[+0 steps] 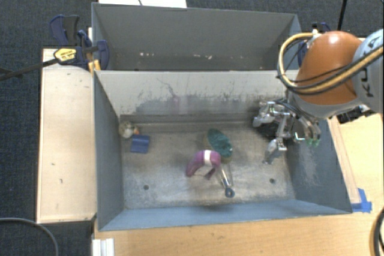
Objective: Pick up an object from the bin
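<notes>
My gripper (277,142) hangs over the right part of the bin floor, near the right wall, with nothing between its fingers. Its metal fingers point down and stand apart. To its left, in the middle of the floor, lies a dark green oval lump (220,142). Just below that lies a purple curved piece with a white band (203,162), and a small metal tool with a round end (225,181) rests against it.
A small blue block (140,144) and a little pale round thing (126,129) lie at the far left of the floor by the back wall. The arm with its orange cover comes in over the right rim.
</notes>
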Tool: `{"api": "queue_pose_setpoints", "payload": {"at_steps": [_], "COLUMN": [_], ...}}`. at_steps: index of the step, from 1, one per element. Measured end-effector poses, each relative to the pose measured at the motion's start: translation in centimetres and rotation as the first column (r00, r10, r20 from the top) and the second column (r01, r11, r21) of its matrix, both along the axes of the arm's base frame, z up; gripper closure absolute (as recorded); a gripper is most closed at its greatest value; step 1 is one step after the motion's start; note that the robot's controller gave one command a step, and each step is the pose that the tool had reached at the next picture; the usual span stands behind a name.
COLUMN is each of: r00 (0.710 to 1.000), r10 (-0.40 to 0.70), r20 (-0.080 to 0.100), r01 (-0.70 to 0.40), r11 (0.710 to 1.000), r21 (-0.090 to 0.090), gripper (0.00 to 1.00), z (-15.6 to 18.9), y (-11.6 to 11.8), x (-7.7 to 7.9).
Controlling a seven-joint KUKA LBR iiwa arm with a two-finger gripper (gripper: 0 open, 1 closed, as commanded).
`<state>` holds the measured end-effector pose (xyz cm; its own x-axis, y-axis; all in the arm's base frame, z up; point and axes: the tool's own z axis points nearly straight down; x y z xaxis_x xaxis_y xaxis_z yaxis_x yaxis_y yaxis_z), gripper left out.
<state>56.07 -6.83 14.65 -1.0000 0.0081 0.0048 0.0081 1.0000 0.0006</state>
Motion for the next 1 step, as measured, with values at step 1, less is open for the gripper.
{"api": "queue_pose_setpoints", "payload": {"at_steps": [1], "r00": [0.997], "r10": [-0.072], "r20": [0.010], "r01": [0.072], "r11": [0.997], "r21": [0.002], "gripper": [0.00], "z": [-2.91], "y": [4.67], "x": [3.30]}}
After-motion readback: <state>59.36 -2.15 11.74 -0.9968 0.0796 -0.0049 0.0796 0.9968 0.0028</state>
